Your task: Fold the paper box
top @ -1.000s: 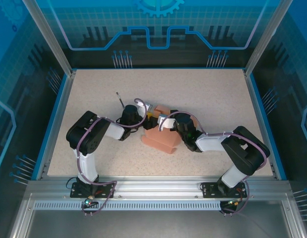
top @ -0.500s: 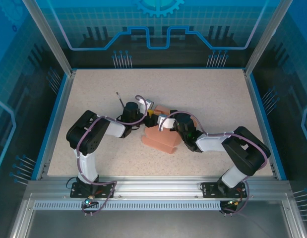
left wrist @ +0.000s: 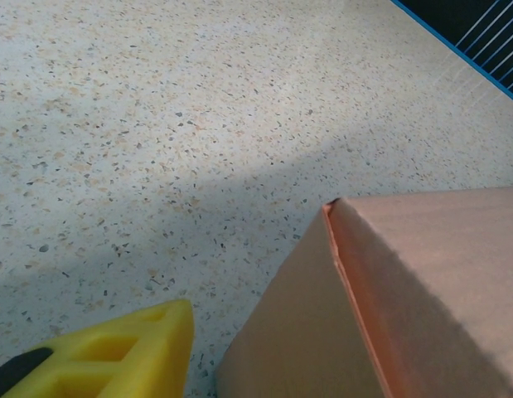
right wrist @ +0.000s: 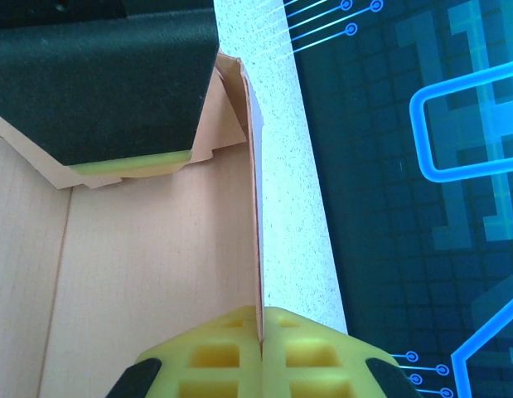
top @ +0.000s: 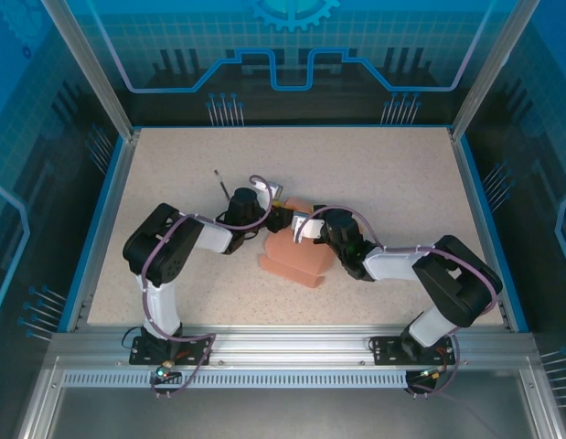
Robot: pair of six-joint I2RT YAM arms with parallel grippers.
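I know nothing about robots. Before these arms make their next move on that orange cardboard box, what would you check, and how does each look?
1. Right gripper pinching a wall of the salmon-orange cardboard box: ok, shut on it.
2. Left gripper holding anything: not yet; one yellow finger shows beside a box corner.
3. Box closed up: not ok, its inside is open.
4. Thin dark stick clear of the box: ok, lying apart from it.
5. Box resting on the speckled table: ok.
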